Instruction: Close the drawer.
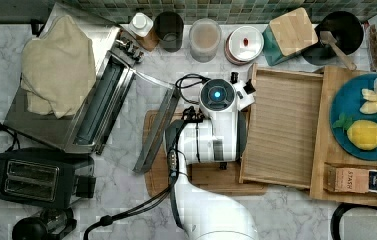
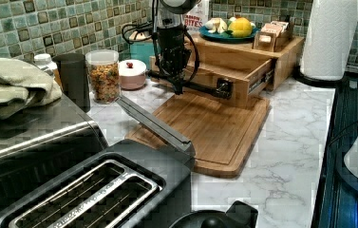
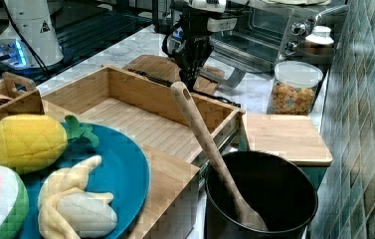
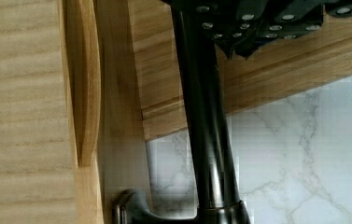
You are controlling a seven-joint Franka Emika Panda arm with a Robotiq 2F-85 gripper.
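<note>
In the top view we start at the left, where we see a beige towel (image 1: 56, 65) lying on a silver oven (image 1: 71, 100). Its glass door (image 1: 157, 129) hangs open. A black toaster (image 1: 41, 177) sits below the oven in the top view.

Next we see the white robot arm (image 1: 211, 135) in the middle. It hangs over a darker wooden cutting board (image 1: 201, 180) on the marble counter (image 1: 126, 200).

To the top view's right of the arm we see the drawer (image 1: 282, 130). It is pulled out wide from its light wooden stand (image 1: 326, 150). Its flat bottom is bare. In the left view the drawer sticks out over the cutting board.

The gripper (image 2: 175, 85) is at the dark metal handle (image 2: 200, 88) on the drawer's front. In the wrist view the dark bar (image 4: 206, 140) runs right under the black fingers (image 4: 248, 37). We cannot tell if the gripper squeezes the handle or is loose.

On top of the stand, at the top view's far right, we see a blue plate (image 1: 351, 125) with toy fruit and a box of tea bags (image 1: 361, 180).

Along the tiled wall we see jars, a white pot (image 1: 245, 44) and a black pot with a wooden spoon (image 1: 337, 49).
</note>
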